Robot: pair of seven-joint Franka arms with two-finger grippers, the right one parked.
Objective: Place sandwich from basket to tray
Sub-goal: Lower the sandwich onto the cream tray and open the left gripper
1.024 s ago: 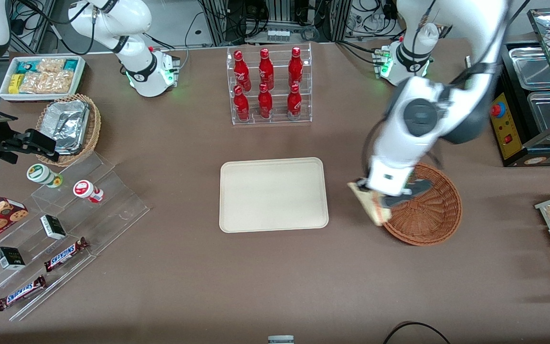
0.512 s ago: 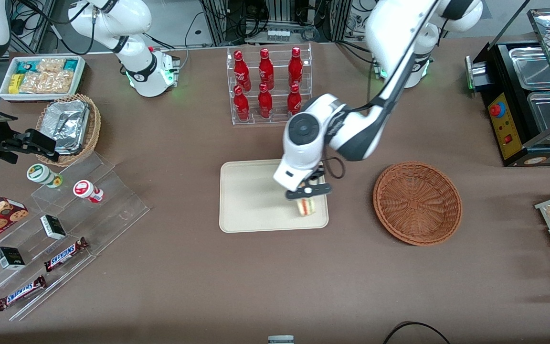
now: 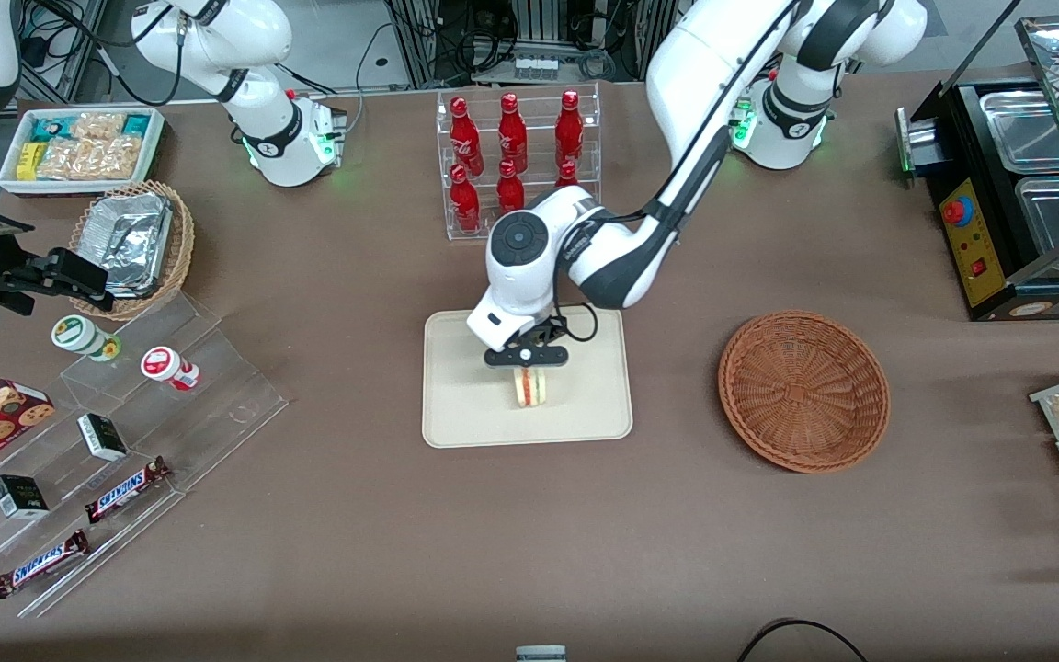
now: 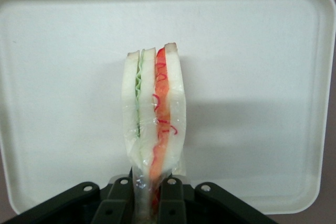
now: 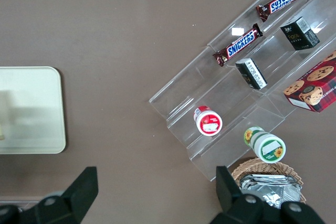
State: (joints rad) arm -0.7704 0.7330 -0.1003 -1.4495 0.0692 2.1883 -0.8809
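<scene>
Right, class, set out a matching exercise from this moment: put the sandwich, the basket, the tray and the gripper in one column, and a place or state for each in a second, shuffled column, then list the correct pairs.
Column one:
1. sandwich
2. basket
3. tray
4. gripper

Column two:
A. holds nothing, woven and reddish-brown
B. shut, over the tray
C. cream, flat on the table under the sandwich
D. clamped between the fingers

Pairs: 1-D, 2-A, 3-C, 4-B
</scene>
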